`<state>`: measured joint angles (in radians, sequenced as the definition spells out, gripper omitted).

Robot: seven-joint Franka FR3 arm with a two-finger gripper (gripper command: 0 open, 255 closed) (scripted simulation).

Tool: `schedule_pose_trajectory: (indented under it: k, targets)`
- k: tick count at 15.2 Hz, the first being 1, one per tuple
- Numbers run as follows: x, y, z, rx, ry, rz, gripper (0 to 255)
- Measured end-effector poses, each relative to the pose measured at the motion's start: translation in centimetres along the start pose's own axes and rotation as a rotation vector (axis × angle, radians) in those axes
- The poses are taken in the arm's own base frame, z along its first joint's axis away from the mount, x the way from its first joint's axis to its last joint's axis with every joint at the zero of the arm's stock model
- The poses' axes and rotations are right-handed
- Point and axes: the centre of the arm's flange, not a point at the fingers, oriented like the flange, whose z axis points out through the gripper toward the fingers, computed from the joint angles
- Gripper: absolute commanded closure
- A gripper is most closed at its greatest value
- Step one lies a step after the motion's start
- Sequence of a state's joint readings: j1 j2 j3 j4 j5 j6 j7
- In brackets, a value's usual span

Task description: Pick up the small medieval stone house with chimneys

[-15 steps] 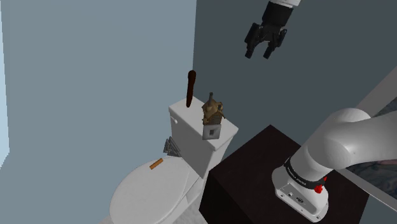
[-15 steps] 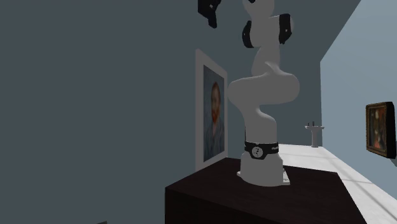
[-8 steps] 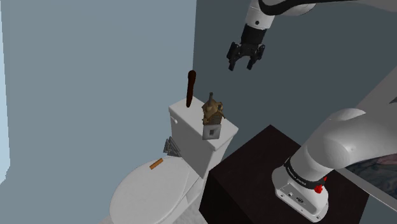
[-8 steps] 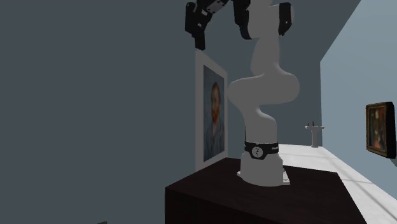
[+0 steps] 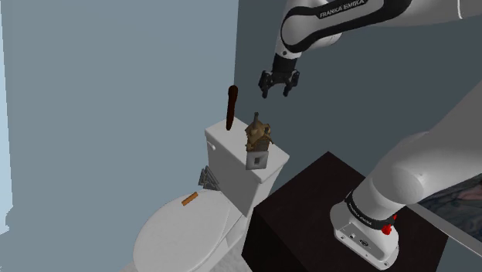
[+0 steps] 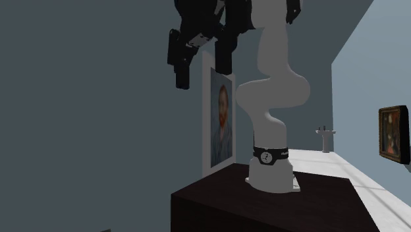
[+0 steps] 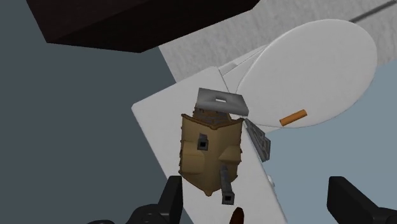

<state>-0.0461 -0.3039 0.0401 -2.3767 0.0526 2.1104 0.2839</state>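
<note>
While the all-black two-finger pincer gapes, the small tan stone house with dark chimneys sits below

Spread wide and gripping nothing, the pincer hovers well above the house, which stands on a grey base on the white toilet tank lid. Beside the house, lower than the pincer, a dark brown stick stands upright.

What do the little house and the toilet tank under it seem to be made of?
The little house looks like rough tan stone or plaster, matt, with mottled walls and grey chimneys; the look leaves it open. The toilet tank is plain smooth white, perhaps ceramic, but no gloss shows.
</note>
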Motion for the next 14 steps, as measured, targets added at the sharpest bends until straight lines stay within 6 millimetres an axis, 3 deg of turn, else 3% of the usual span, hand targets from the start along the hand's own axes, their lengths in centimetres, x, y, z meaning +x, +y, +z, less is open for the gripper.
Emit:
schedule_pose_trajectory:
  k: [14]
  targets:
    - [10.5,-0.8,14.7,-0.092,0.02,0.092,0]
